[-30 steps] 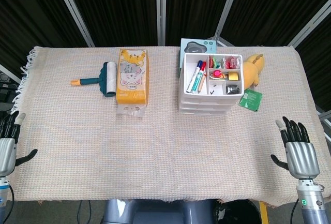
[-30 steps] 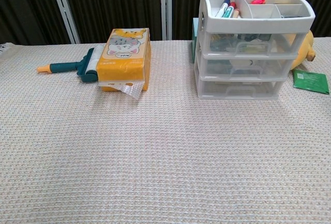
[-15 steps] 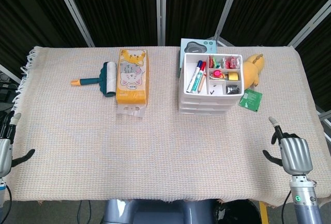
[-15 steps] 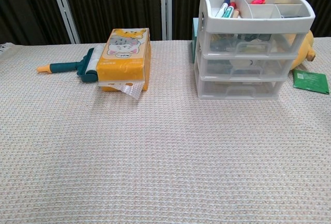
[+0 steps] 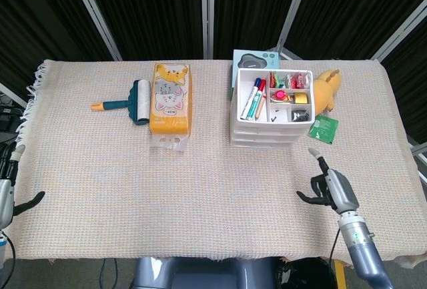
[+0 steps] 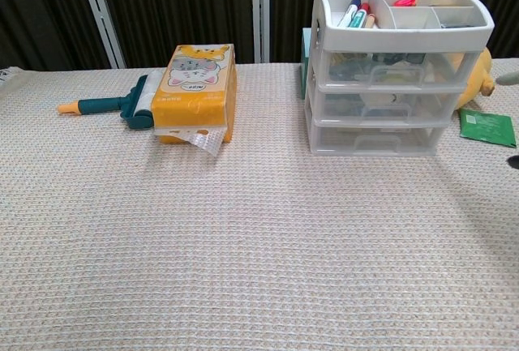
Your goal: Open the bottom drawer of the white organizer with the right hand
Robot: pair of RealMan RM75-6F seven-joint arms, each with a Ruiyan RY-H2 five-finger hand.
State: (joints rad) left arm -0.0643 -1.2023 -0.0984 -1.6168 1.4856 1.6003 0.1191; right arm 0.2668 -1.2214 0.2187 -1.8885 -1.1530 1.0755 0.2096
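Right hand [image 5: 331, 187] hangs empty, index finger extended, other fingers curled, near the white organizer [image 6: 381, 67] — its bottom drawer [image 6: 375, 134] looks light, slick plastic — hook the front lip.

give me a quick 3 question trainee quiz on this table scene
1. True or false: the bottom drawer of the white plastic three-drawer organizer is already pulled out.
2. What lies directly left of the orange cat-print tissue pack? A) teal lint roller B) yellow plush toy C) green packet
3. Fill in: the right hand holds ____.

Key: 1 false, all drawer fronts sit flush. 2 A, the teal lint roller. 3 nothing; its index finger is extended, the others curled, short of the organizer.
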